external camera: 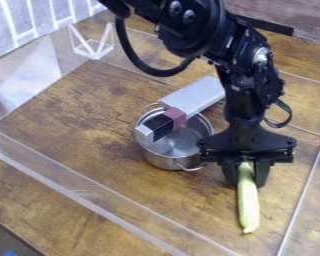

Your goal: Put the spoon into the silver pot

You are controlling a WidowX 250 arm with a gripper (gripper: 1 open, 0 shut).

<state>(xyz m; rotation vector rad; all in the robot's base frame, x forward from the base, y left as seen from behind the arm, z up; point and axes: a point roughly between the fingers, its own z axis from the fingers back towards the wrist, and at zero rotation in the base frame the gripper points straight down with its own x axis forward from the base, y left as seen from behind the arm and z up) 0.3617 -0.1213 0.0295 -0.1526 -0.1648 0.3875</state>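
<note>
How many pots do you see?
1: the pot, just beside the gripper, partly covered by the grey block. Any hidden behind the arm, I cannot tell.
</note>
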